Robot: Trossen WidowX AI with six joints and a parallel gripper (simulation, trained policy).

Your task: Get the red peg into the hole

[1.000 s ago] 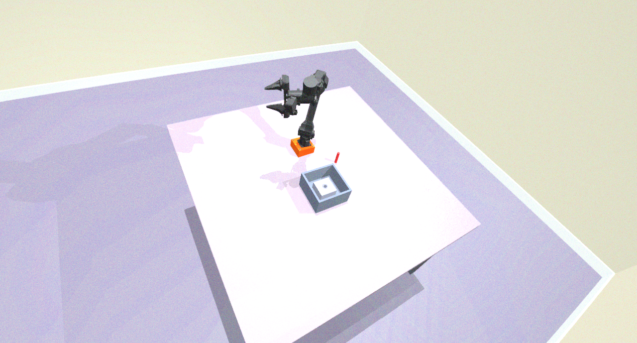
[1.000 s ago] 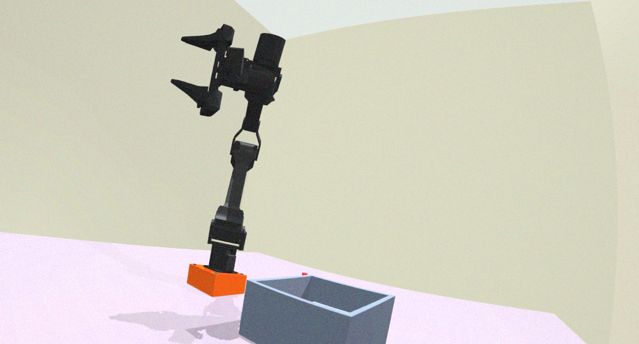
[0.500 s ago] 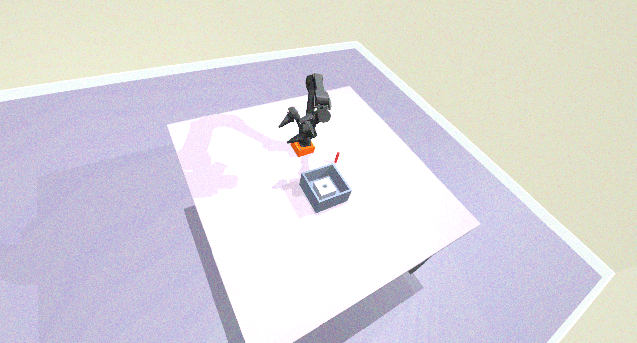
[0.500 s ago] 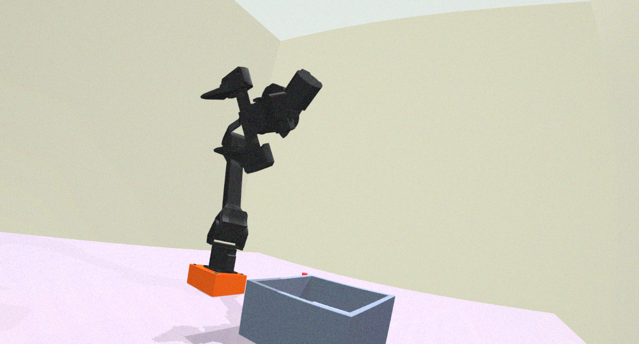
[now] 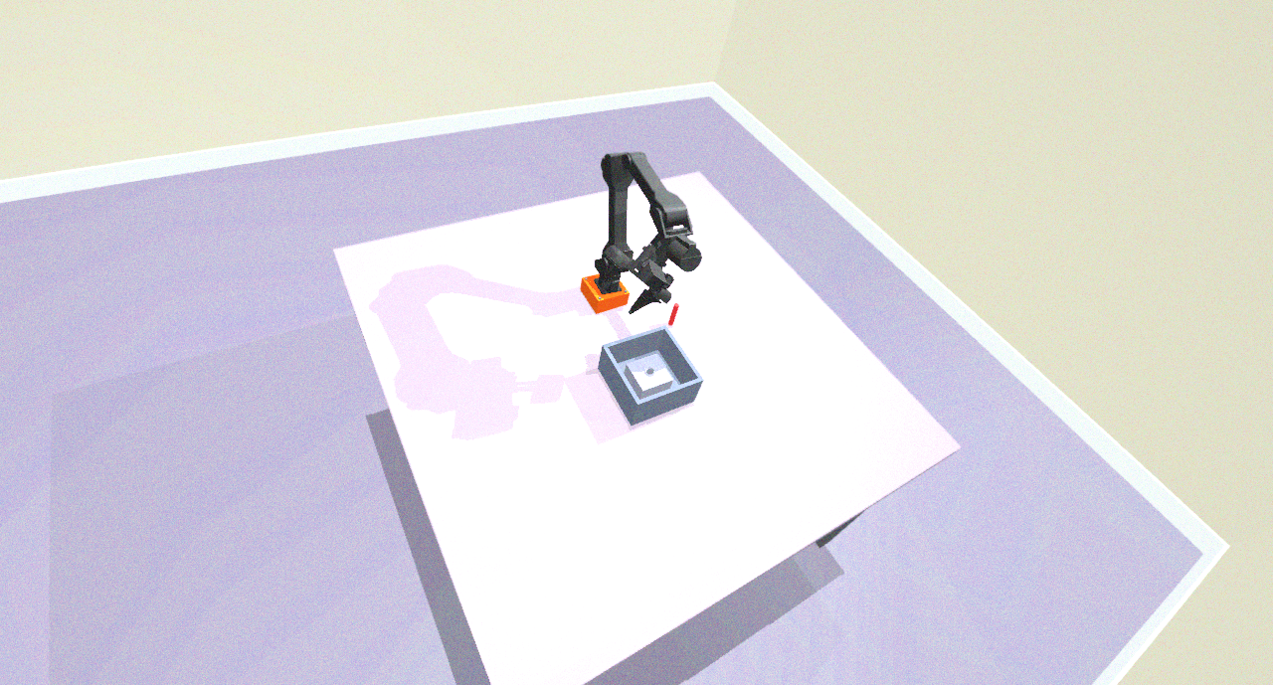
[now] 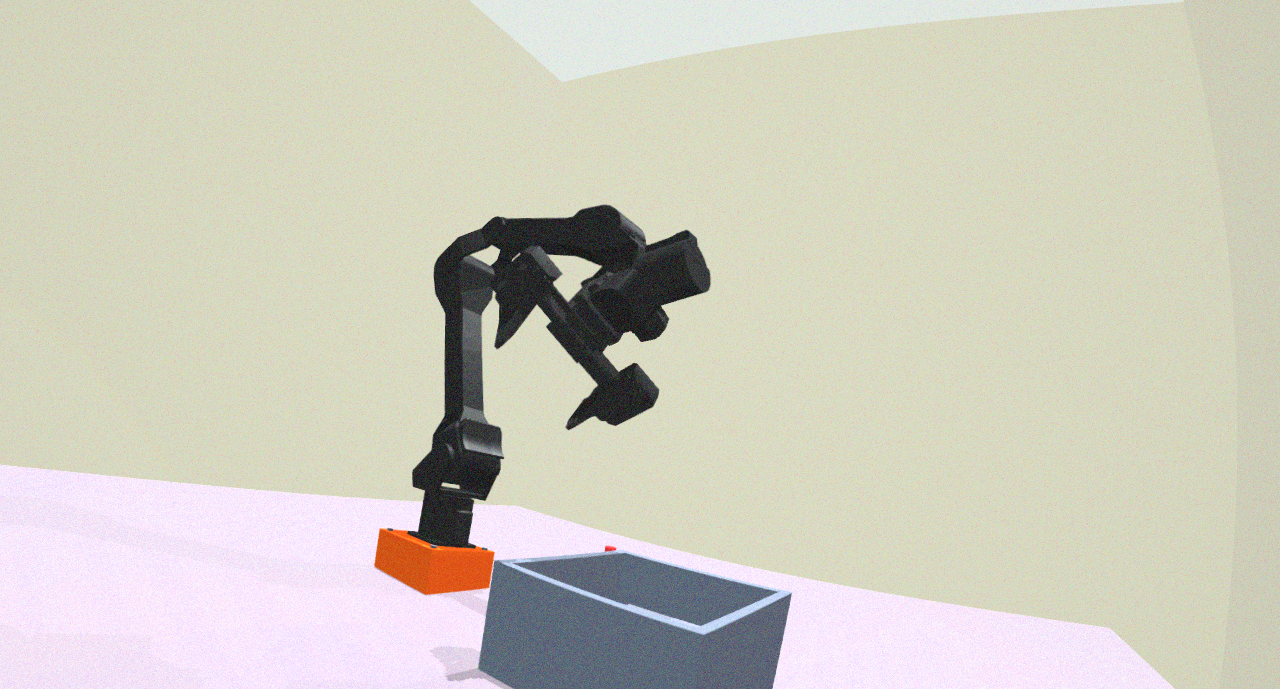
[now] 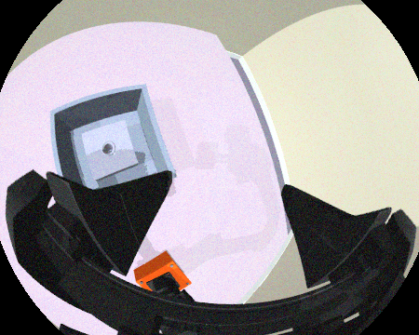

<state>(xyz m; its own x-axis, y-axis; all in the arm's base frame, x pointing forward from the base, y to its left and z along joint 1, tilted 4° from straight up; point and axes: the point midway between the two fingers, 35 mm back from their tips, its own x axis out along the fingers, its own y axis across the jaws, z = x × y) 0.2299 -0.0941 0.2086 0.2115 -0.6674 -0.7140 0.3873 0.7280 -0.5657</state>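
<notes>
Not one readable word, label, brand, number or sign shows in any of the views.

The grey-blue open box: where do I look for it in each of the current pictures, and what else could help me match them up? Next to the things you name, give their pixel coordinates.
Top: the open box [image 5: 620,405] [image 6: 572,627] [image 7: 159,135] is just below the picture's centre, its inside visible.
Exterior: bottom edge, right of the middle, partly cut off.
Wrist: left side, above the centre line for the most part, partly hidden by a black finger.
Shared landmark: the orange base block [image 5: 612,304] [image 6: 458,573] [image 7: 151,271] under the arm.
</notes>
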